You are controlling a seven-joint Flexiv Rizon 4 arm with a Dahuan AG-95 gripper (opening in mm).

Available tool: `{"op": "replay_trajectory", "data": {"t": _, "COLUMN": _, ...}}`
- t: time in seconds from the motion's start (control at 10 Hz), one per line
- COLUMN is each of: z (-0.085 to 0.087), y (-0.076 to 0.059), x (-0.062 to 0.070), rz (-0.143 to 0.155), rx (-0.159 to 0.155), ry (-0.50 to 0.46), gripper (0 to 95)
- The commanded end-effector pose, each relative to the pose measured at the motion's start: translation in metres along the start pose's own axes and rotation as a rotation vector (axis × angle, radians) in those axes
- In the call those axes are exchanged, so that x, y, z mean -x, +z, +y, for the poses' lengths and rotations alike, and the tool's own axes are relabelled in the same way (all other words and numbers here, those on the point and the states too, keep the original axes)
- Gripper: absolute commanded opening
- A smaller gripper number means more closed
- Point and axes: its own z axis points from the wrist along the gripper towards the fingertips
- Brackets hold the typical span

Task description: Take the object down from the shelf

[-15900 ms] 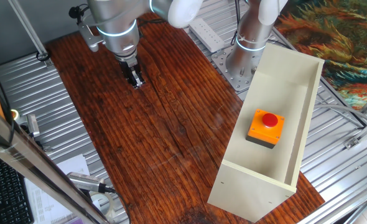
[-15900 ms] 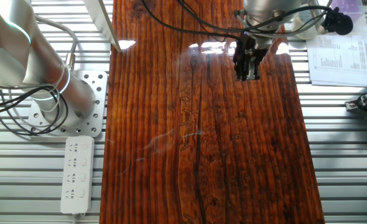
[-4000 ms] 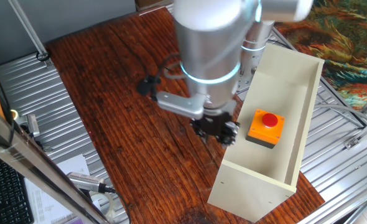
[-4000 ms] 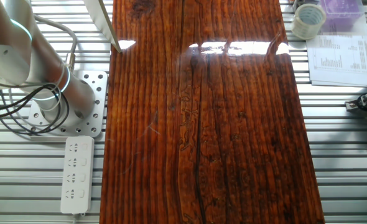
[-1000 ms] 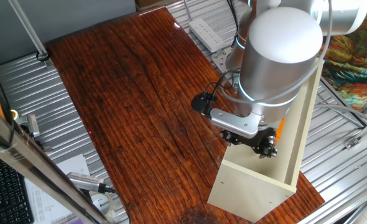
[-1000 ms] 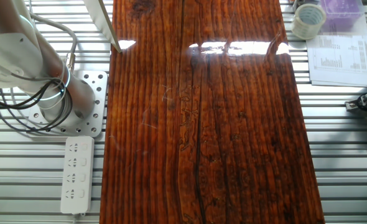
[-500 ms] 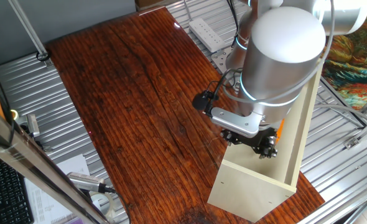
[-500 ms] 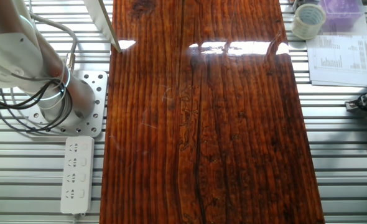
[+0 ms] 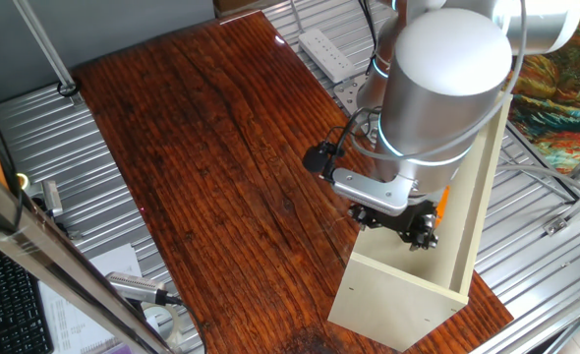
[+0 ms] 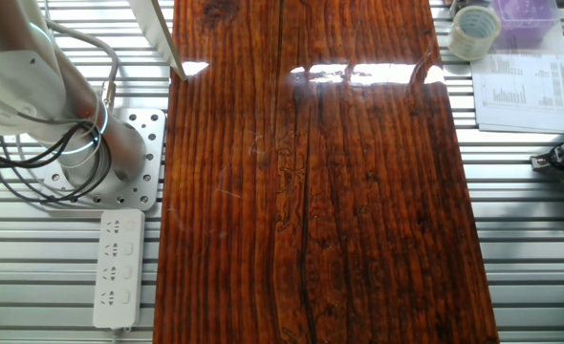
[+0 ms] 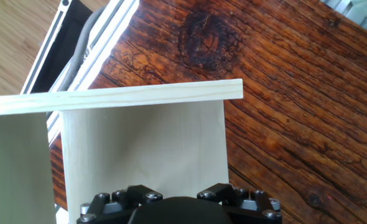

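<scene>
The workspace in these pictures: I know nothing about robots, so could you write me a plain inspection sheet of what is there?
Surface: dark red-brown wooden tabletop, glossy, with glare in the other fixed view.
Job's things: cream shelf stands at the table's edge; only an orange sliver of the push-button box shows behind the arm.
Clutter: tape roll and printed sheet beside the table.
Grippers: gripper is above the shelf; fingers open.
Cables: black cable loops at the wrist; more cables around the arm's base; white power strip.
Surroundings: ribbed metal bench, patterned cloth.
</scene>
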Motion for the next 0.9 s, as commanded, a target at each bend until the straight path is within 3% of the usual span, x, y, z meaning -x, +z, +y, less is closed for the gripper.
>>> {"op": "replay_trajectory", "data": {"t": 0.1, "z": 0.011, "y": 0.001, "x": -0.002, "rz": 0.009, "rx": -0.004, "ry": -0.003, "gripper": 76.0}}
{"op": "replay_trajectory", "data": {"t": 0.3, "z": 0.021, "y": 0.001, "x": -0.007, "rz": 0.017, "rx": -0.001, "ry": -0.032, "gripper": 76.0}}
{"op": "replay_trajectory", "data": {"t": 0.6, "z": 0.021, "y": 0.003, "x": -0.013, "rz": 0.039, "rx": -0.026, "ry": -0.083, "gripper": 76.0}}
{"op": "replay_trajectory", "data": {"t": 0.9, "z": 0.023, "y": 0.003, "x": -0.022, "rz": 0.035, "rx": -0.009, "ry": -0.089, "gripper": 76.0}}
